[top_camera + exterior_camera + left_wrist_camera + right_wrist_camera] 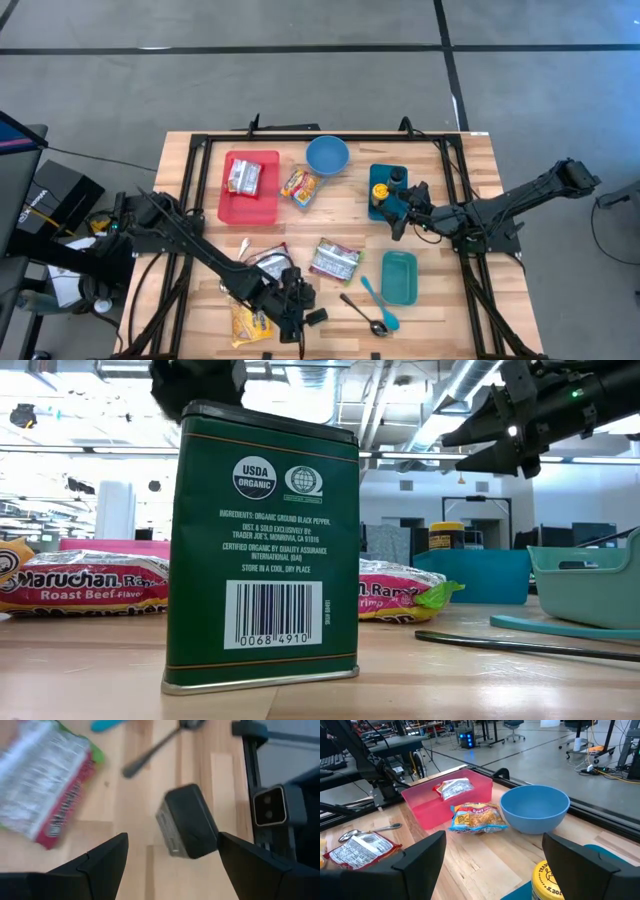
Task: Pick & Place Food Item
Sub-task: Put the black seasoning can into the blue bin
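Your left end effector (170, 865) hovers partly open, empty, above and to the left of the upright pepper tin (187, 821); an off-center descent could tip it. Right end effector (492, 865) open, empty too.

Green pepper tin (262, 550): rectangular, dark lid, upright on the worktop at its front edge; barcode and USDA Organic seal on the visible face. Left claw (170, 857) above and to the left of it, fingers partly open, not touching. Red-and-silver ramen packet (335, 260) lies flat behind the tin.
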{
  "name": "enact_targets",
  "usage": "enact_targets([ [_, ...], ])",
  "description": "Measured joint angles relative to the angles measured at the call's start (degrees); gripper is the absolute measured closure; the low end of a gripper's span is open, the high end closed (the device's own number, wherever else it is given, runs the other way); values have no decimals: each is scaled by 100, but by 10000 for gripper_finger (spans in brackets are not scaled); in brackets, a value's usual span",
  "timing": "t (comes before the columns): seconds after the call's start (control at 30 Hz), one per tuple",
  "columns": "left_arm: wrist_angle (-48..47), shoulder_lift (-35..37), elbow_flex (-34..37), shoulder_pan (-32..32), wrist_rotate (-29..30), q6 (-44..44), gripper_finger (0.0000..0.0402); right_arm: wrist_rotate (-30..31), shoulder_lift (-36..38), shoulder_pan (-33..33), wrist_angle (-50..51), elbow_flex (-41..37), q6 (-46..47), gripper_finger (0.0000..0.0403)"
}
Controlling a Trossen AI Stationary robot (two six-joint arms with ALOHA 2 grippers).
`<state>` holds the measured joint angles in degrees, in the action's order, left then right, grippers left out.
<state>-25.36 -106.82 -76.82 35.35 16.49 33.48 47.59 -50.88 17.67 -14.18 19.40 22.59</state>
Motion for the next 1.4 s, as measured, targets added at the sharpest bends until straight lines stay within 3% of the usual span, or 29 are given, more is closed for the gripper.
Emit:
enact_targets([
  [0.17, 12, -105, -5, -104, -386, 3, 101, -4, 0, 14, 87, 0, 145, 78],
  [1.4, 359, -445, 0, -170, -782, -491, 101, 24, -2, 188, 222, 0, 145, 78],
])
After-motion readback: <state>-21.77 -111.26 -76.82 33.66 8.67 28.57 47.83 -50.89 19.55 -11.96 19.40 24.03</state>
